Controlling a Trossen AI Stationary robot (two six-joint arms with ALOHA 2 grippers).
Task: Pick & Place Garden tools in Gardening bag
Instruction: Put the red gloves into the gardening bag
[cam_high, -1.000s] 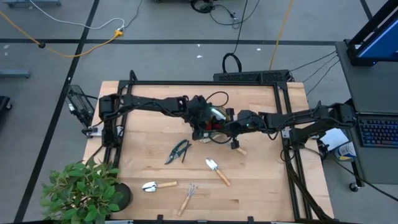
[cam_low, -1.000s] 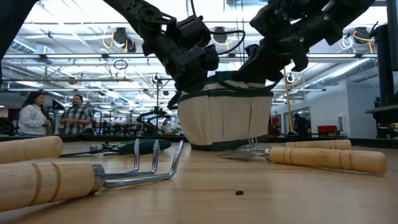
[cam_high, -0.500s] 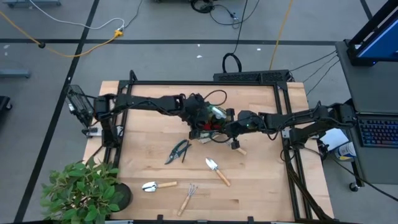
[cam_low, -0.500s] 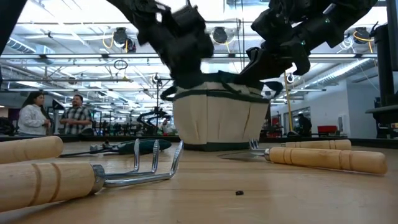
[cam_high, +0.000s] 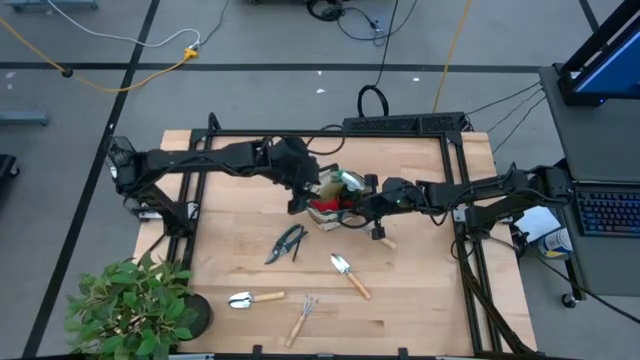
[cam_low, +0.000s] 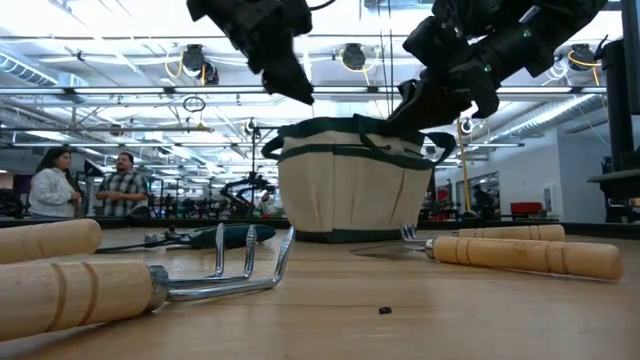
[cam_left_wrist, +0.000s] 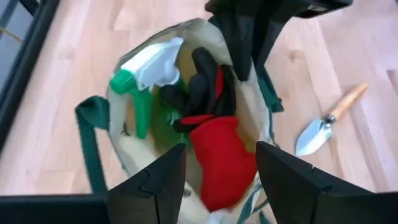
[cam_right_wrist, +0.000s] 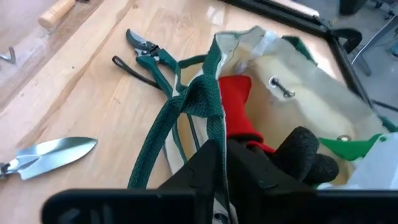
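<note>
Rake (cam_low: 130, 285) fills my low view's lower left foreground, trowel (cam_low: 520, 255) at right, and behind them at centre the gardening bag (cam_low: 350, 190) holds the red glove (cam_left_wrist: 221, 155) and spray bottle (cam_left_wrist: 146, 74), right end effector (cam_right_wrist: 225, 163) pinching its green rim, left end effector (cam_left_wrist: 217, 171) half open above.

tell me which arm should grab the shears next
Left. Its fingers are open and empty above the bag, near the shears. The right gripper is at the bag's rim.
</note>
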